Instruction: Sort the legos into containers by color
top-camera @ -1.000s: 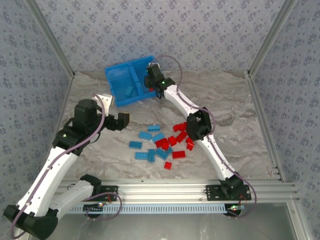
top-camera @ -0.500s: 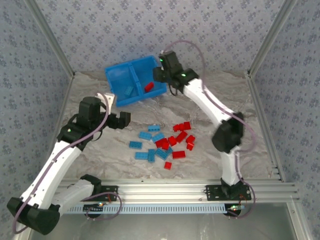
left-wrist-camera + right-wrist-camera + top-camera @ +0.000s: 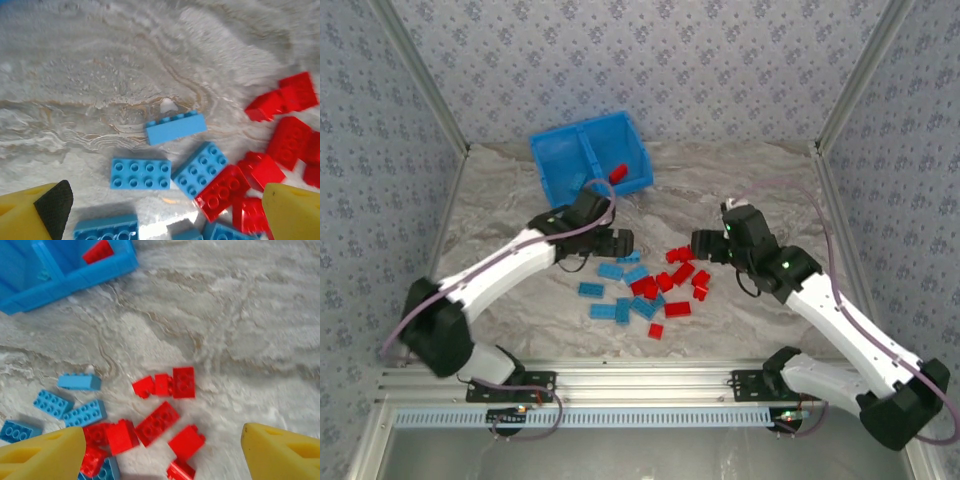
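Looking top-down: legos (image 3: 645,285) are small studded bricks, red and light blue, loose on the table (image 3: 770,190) between both grippers. Bin (image 3: 552,170) sits just beyond the left gripper (image 3: 623,241), with one red brick (image 3: 618,173) in its right compartment. Right gripper (image 3: 698,245) is just right of the pile.
Left wrist: fingers (image 3: 47,207) wide apart, empty; blue bricks (image 3: 140,174) directly ahead, red bricks (image 3: 285,140) to the right.
Right wrist: fingers (image 3: 45,455) wide apart, empty, above the red bricks; bin ahead-left.
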You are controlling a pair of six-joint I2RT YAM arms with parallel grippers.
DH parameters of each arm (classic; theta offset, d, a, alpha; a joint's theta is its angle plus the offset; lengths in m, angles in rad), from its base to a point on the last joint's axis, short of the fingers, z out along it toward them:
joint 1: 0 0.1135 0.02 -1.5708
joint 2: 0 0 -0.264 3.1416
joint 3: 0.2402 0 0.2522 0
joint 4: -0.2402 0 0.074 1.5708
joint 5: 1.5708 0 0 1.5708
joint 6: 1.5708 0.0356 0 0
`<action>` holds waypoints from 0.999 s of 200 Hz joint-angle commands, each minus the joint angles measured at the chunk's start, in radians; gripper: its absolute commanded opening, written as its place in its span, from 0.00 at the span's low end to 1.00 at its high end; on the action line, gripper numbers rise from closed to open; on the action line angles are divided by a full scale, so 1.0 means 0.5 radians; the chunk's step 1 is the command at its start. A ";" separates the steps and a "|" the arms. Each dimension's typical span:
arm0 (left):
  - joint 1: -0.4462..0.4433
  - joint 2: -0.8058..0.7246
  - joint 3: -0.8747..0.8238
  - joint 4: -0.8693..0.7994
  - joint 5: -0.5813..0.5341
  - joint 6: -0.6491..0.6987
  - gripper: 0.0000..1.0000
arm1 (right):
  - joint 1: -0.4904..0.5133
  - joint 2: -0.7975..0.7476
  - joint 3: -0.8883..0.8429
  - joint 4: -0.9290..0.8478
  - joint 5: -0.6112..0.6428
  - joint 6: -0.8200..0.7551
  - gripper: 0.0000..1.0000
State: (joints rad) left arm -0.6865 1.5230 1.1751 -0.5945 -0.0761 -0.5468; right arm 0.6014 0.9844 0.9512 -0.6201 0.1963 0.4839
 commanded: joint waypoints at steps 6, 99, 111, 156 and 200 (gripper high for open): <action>-0.054 0.351 0.158 0.002 -0.165 -0.332 1.00 | -0.021 -0.110 -0.025 -0.124 0.102 0.144 0.85; -0.134 0.844 0.348 0.190 -0.082 -0.262 0.99 | -0.030 -0.164 -0.055 -0.238 0.109 0.189 0.94; -0.134 0.869 0.361 0.186 -0.082 -0.270 0.98 | -0.032 -0.164 -0.052 -0.244 0.111 0.194 0.95; -0.136 0.920 0.359 0.171 -0.064 -0.282 0.80 | -0.037 -0.162 -0.053 -0.253 0.125 0.207 0.95; -0.139 0.895 0.323 0.155 -0.054 -0.296 0.60 | -0.041 -0.164 -0.059 -0.270 0.151 0.254 0.95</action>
State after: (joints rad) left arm -0.7528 1.9678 1.3338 -0.4953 -0.1127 -0.6922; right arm 0.5865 0.9142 0.9314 -0.7280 0.2405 0.5781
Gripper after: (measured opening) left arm 0.643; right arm 0.948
